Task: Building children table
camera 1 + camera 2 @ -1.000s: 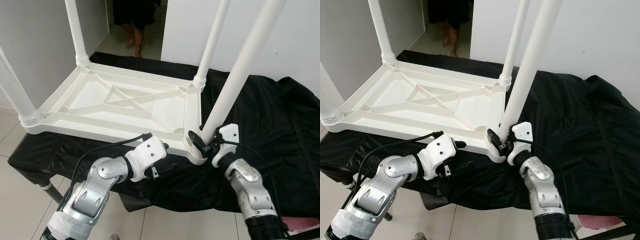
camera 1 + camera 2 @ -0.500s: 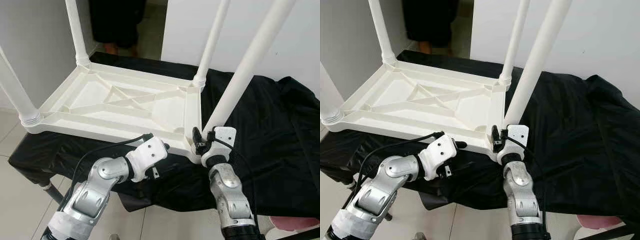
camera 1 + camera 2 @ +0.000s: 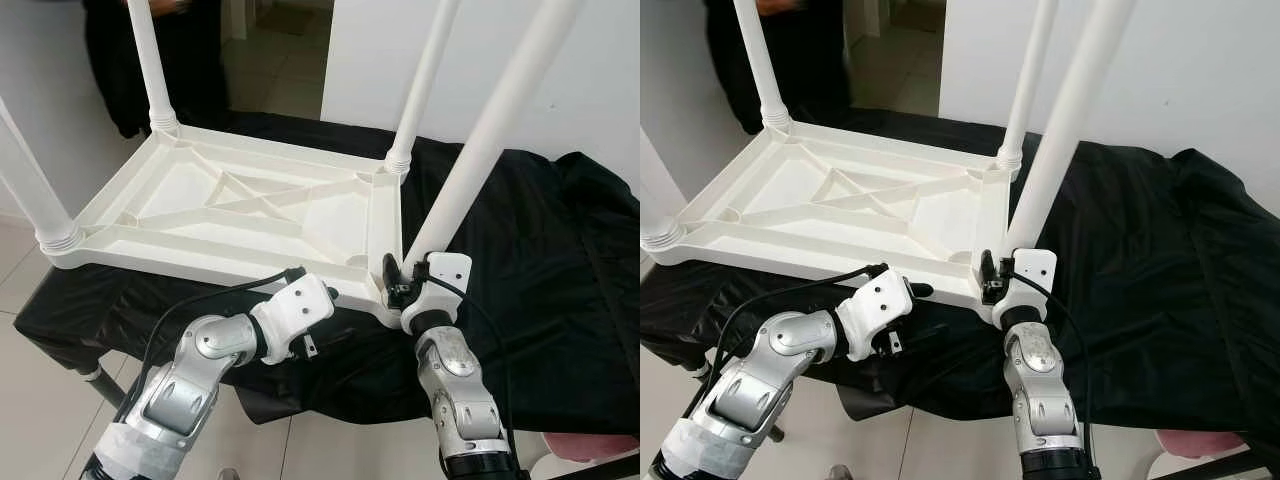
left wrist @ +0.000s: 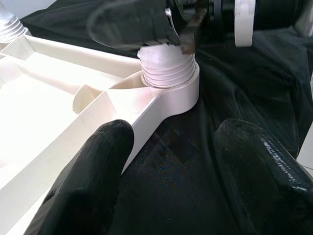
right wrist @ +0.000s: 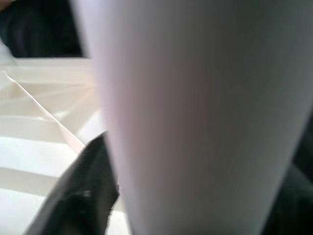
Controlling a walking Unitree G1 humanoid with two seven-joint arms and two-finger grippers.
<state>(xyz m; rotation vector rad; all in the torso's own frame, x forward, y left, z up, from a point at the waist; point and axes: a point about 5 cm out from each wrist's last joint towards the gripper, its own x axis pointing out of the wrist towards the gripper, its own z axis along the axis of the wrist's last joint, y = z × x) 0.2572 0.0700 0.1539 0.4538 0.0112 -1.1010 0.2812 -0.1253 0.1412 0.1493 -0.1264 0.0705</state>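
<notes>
My left jaws (image 4: 171, 171) are wide open and hold nothing, just beside the near edge of the upside-down table top (image 3: 240, 205) on the black-draped worktop (image 3: 520, 250). My right jaws (image 3: 403, 282) are closed around the base of the fourth leg (image 3: 480, 150), which sits in the corner socket (image 4: 168, 85) between both jaws. Three legs already stand, so I judge only seating this one and turning the table over is left.

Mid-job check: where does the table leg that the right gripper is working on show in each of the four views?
Left eye view: the near-right leg rises slanted from the near right corner socket, right gripper at its base.
Right eye view: same leg, right of centre.
Left wrist view: its ribbed base sits in the corner socket.
Right wrist view: a blurred white column, close up.
Shared landmark: that corner socket.
</notes>
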